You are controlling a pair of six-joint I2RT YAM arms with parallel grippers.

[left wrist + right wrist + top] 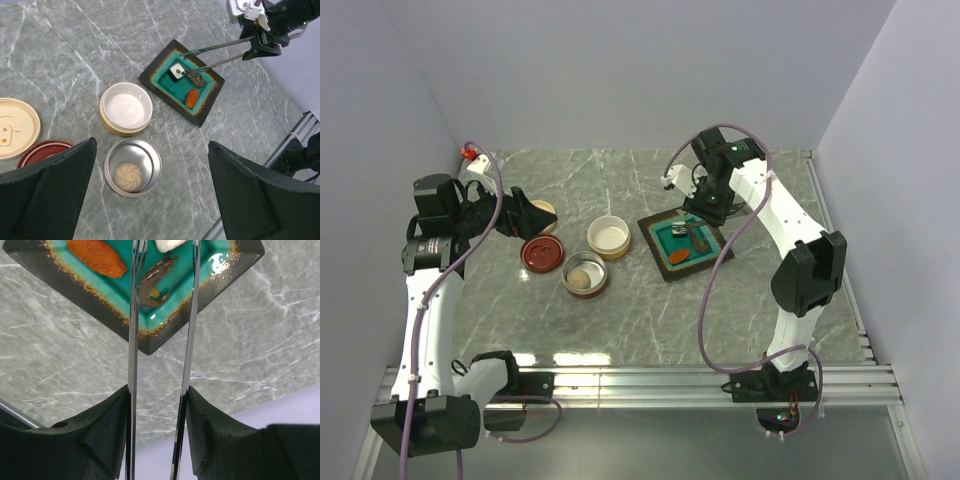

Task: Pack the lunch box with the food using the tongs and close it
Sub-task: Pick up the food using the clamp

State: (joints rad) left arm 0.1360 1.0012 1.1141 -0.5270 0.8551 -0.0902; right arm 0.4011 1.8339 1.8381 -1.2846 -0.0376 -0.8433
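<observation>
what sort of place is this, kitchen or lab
Probably a robot lab test cell, not a kitchen: plain white walls box in a marble-look table, with a left arm and right arm bolted to a metal rail.

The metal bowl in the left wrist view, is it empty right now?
No, a pale round piece of food lies at the bottom of the metal bowl.

White arms (425, 300), black joints, purple cables (701, 310), black left gripper (152, 145) and right gripper (159, 395).
</observation>
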